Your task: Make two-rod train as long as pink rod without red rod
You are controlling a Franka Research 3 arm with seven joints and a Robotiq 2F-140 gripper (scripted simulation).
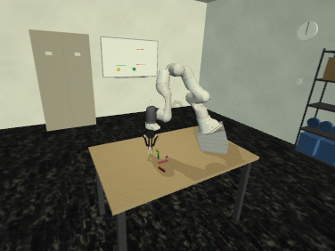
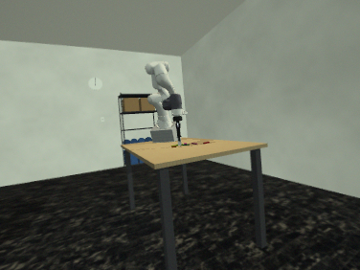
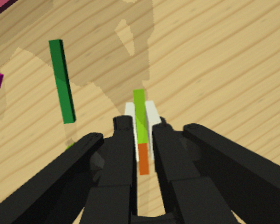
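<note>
My gripper points down at the table's left part and also shows in the exterior view. It is shut on the lime rod, which lies between the white finger pads, low at the table top. An orange rod sits end to end with the lime rod, in one line with it. A green rod lies flat to the left, apart from them.
A red rod lies nearer the table's front, past the pink rod. A small magenta rod lies beside the pink rod. The arm's grey base block stands on the table's right part.
</note>
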